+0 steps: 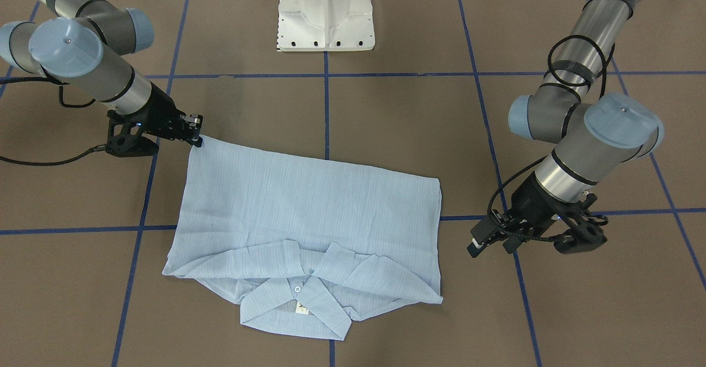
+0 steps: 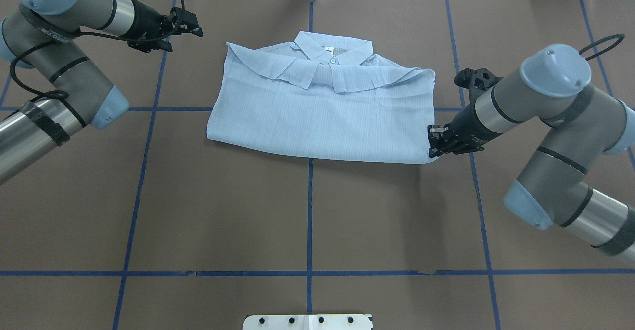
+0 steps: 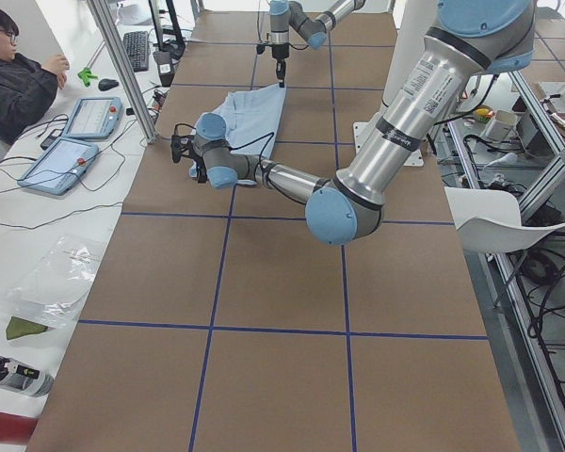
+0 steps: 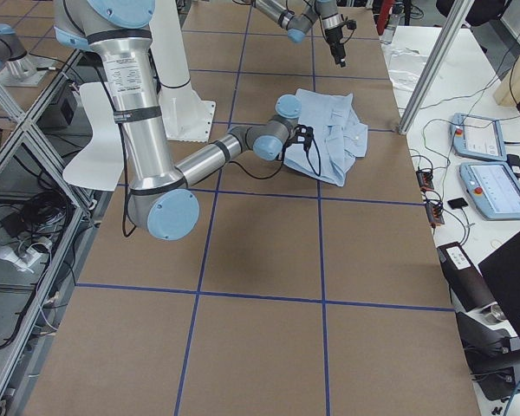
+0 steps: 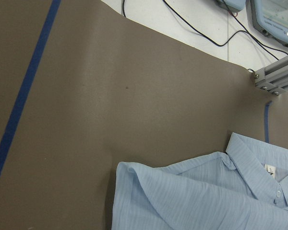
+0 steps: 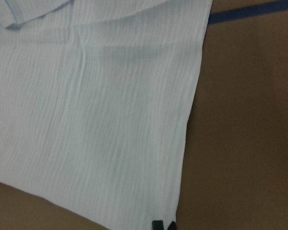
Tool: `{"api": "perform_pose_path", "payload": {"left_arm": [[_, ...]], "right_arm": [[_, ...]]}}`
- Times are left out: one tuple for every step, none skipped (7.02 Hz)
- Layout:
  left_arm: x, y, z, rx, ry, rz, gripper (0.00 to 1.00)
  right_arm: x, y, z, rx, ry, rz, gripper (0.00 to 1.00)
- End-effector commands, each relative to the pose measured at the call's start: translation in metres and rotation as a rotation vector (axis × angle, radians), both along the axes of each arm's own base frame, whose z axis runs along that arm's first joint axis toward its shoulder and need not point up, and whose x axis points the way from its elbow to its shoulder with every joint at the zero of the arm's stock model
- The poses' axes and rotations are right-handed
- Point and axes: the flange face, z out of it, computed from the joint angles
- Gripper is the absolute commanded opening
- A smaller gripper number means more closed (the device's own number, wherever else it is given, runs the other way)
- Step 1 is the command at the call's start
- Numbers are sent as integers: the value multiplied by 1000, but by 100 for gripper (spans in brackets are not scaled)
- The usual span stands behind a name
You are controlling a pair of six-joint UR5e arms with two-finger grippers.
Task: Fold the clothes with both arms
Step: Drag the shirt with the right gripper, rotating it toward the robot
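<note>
right gripper (image 2: 432, 144) pinches near-right corner of folded shirt (image 2: 317, 121); left gripper (image 2: 196, 24) hovers far left, fingers spread, empty.

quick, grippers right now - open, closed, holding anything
Left gripper: open, empty, clear of the thin light-blue striped collared shirt.
Right gripper: closed on that shirt's corner.

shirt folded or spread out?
Folded: the shirt lies as a compact rectangle, no sleeves showing, collar on top at its far edge.
</note>
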Motion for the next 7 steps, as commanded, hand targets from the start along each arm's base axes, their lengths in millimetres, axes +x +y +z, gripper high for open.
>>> {"api": "perform_pose_path", "payload": {"left_arm": [[-2,2,2,0,-1,-4,99],[-4,7,9,-3,-4,-3,99],[-5,11,8,2,0,-1,99],[-5,12,8,3,0,0,99],[-5,13,5,7,3,0,99],[-8,21,14,4,-2,5,99],[-9,24,17,3,-2,6,99]], "right_arm": [[32,82,1,11,-12,-80,0],[39,120,3,8,-7,-135,0],[40,160,2,3,-5,-215,0],[21,199,-3,8,-14,-319,0],[-4,239,-7,-4,-14,-415,0],[-28,284,-22,-56,-21,-493,0],[-46,311,-37,-78,-34,-525,0]]}}
